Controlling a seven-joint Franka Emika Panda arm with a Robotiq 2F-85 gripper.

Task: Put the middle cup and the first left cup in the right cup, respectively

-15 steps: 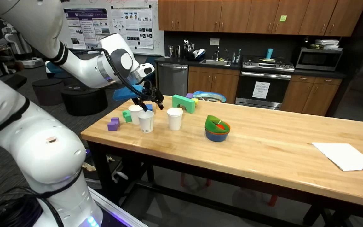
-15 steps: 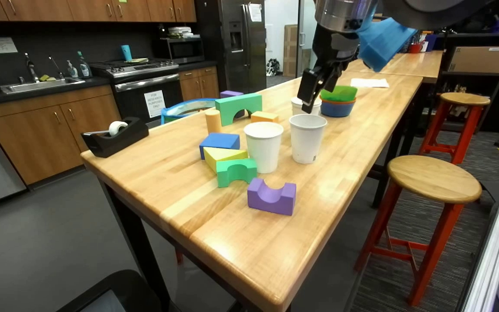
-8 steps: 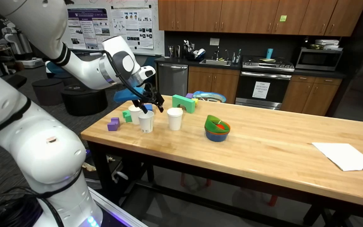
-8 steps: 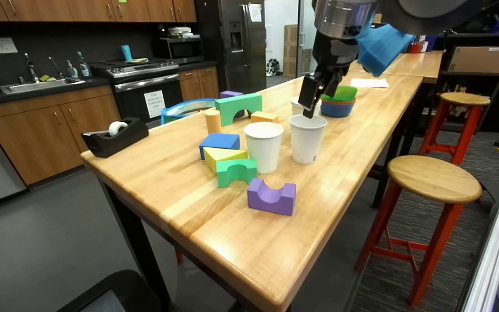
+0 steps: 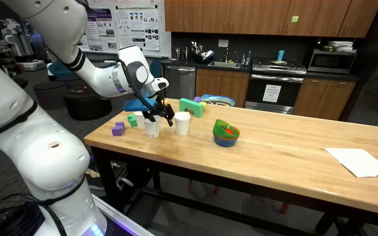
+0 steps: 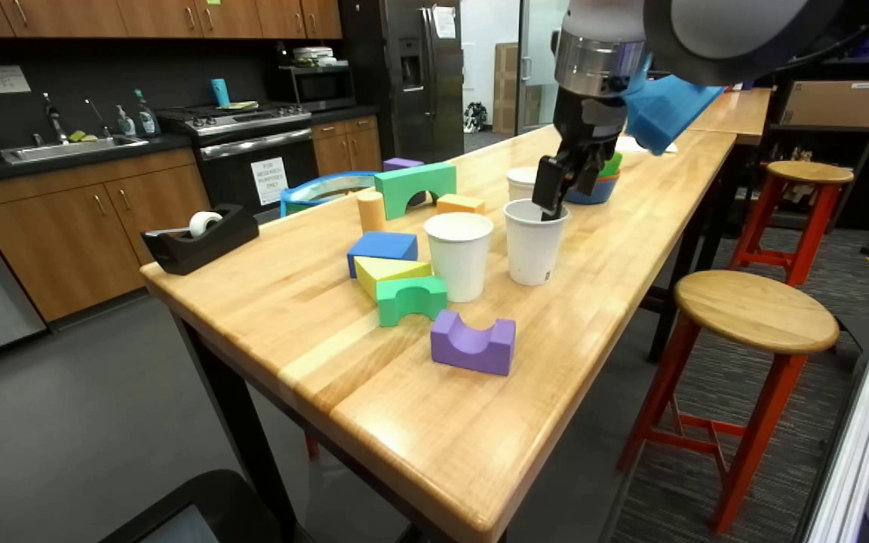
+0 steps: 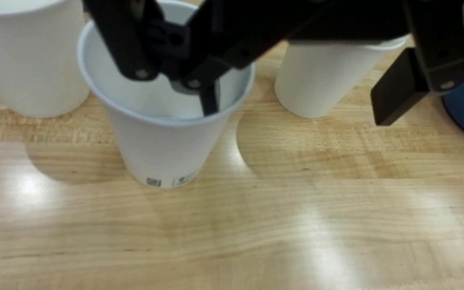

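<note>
Three white paper cups stand upright in a group on the table. The middle cup (image 5: 152, 129) has small print near its base, seen also in the wrist view (image 7: 167, 153). The right cup (image 5: 182, 125) is plain and partly covered by the gripper in the wrist view (image 7: 316, 80). The left cup (image 6: 459, 260) is partly hidden behind the middle cup in an exterior view (image 5: 139, 120). My gripper (image 5: 162, 122) is open and empty. One finger (image 7: 210, 100) reaches inside the middle cup's mouth. The other finger (image 7: 399, 88) is outside, on the right cup's side.
Stacked bowls (image 5: 225, 141) stand beyond the right cup. A green arch block (image 5: 190, 106), a purple block (image 6: 474, 343), a small green block (image 6: 412, 299), and yellow and blue blocks (image 6: 383, 249) lie around the cups. A tape dispenser (image 6: 201, 237) sits by the table edge.
My gripper has come down and shifted slightly toward the right cup. One finger has gone from above the middle cup to inside its mouth. The cups have not moved.
</note>
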